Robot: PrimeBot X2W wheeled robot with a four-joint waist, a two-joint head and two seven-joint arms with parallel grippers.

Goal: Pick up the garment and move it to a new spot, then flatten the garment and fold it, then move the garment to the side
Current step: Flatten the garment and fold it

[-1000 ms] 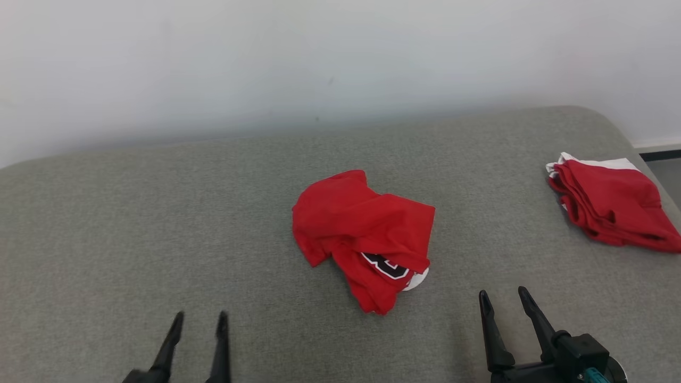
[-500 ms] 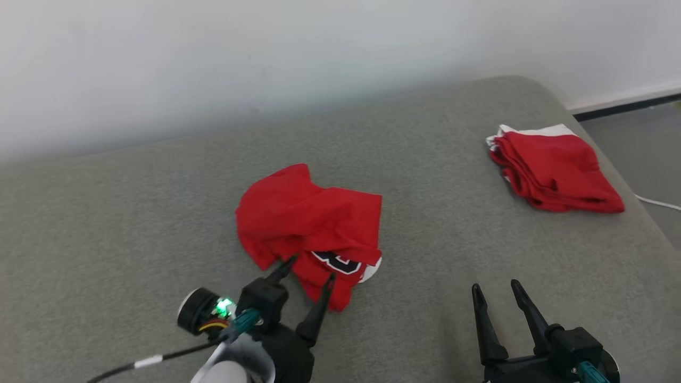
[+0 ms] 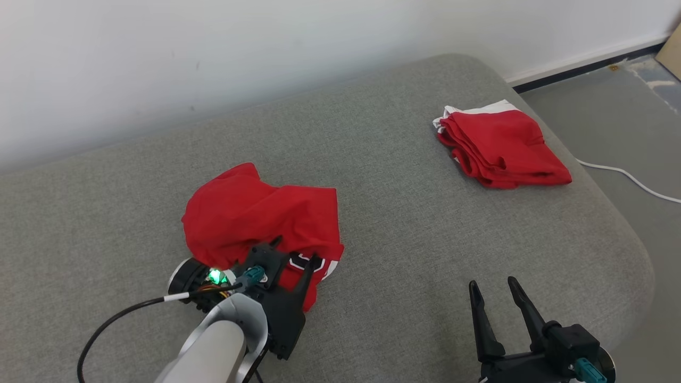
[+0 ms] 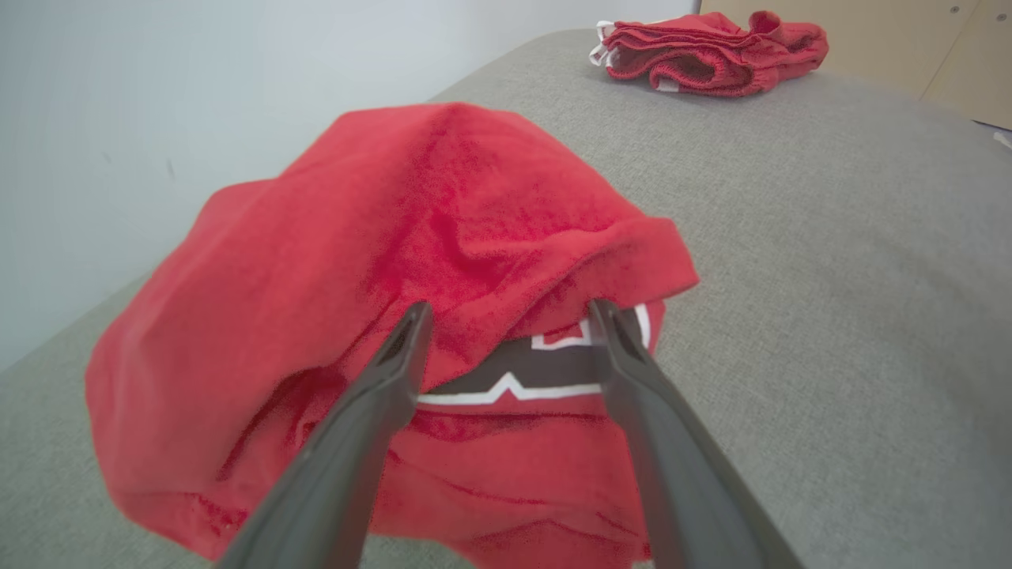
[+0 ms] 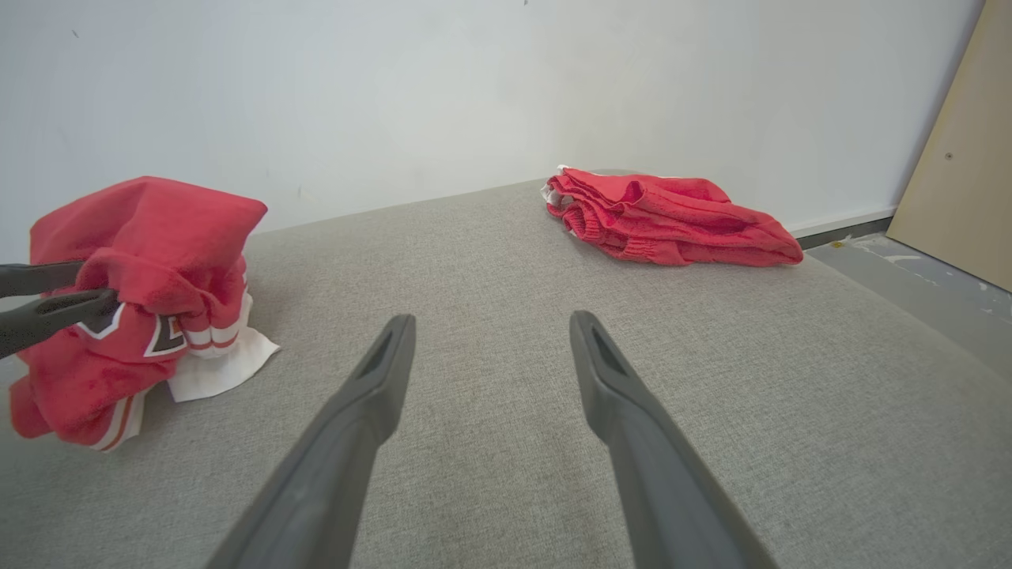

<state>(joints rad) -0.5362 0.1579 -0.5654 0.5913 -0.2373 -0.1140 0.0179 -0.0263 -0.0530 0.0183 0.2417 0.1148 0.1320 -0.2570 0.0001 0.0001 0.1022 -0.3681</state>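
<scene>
The garment (image 3: 255, 213) is a crumpled red shirt with white trim and a dark printed letter, lying left of centre on the grey cushion (image 3: 425, 239). My left gripper (image 3: 297, 251) is open at its near edge, one finger on either side of the front fold. The left wrist view shows this gripper (image 4: 510, 312) with both tips against the red hem above the dark print (image 4: 538, 371). My right gripper (image 3: 492, 283) stands open over bare cushion at the lower right, holding nothing. In the right wrist view, that gripper (image 5: 490, 322) points across the cushion, with the garment (image 5: 150, 237) and the left fingers (image 5: 55, 310) at far left.
A second red garment (image 3: 500, 143), folded, lies near the cushion's far right corner (image 4: 711, 51) (image 5: 664, 217). A white wall backs the cushion. To the right the cushion ends at grey floor with a white cable (image 3: 628, 178). A tan panel (image 5: 957, 158) stands at far right.
The head camera has turned, shifting the whole picture left. My left arm has reached forward from the lower left, bringing its open fingers onto the garment's near edge. The right gripper has moved a little to the right.
</scene>
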